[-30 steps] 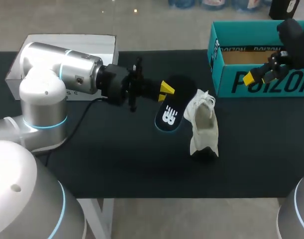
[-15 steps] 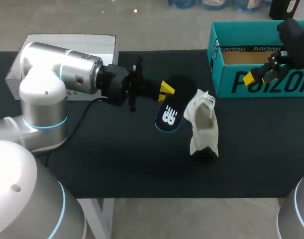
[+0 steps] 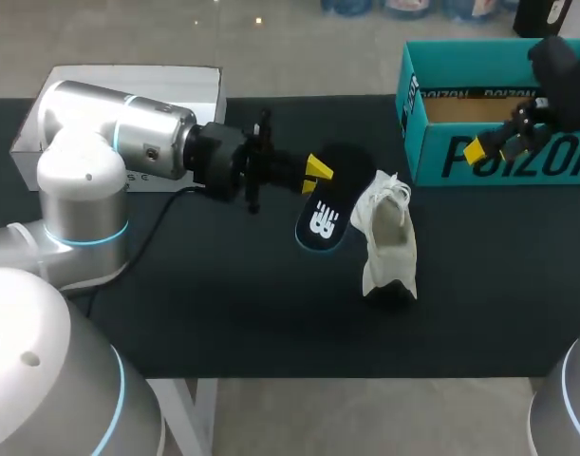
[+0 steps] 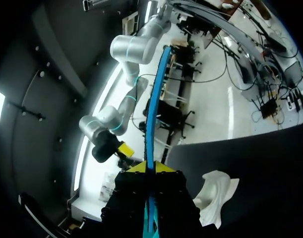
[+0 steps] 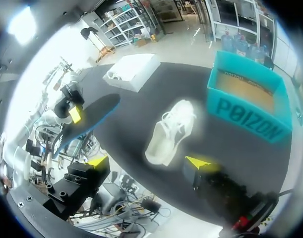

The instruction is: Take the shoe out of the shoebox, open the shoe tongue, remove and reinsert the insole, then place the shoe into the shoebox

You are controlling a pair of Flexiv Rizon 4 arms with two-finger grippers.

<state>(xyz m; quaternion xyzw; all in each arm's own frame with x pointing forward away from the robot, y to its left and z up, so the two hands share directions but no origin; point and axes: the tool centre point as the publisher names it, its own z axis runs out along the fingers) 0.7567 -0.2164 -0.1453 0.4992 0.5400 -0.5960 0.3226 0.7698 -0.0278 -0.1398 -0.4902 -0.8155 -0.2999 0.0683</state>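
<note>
1. The black table [image 3: 223,313] carries everything; the shoe stands out on it, so the shoe itself is easy to find
2. The teal shoebox [image 3: 498,157] sits at the far right, open at the top and apparently empty. The shoe is out of it
3. A white box [image 3: 190,85] lies at the far left, well apart from the work
4. The white shoe [image 3: 386,242] rests mid-table, left of and nearer than the shoebox, with nothing holding it. Pushing the insole in could slide or tip it, since no pincer steadies it
5. The dark insole [image 3: 326,217] is out of the shoe, lifted just left of it and gripped at one end. Its free end hangs, so it may flex and catch on the collar or laces instead of entering. I cannot tell whether the tongue is open wide enough
6. The left gripper [image 3: 317,174] is clenched on the insole's edge, as the left wrist view shows. A thin-edge hold may let the insole twist or slip under pressure
7. The right gripper [image 3: 491,142] hovers before the shoebox's front wall, fingers spread and grasping nothing. Judged from here, it should brace the shoe first, and a low swing could knock the box
</note>
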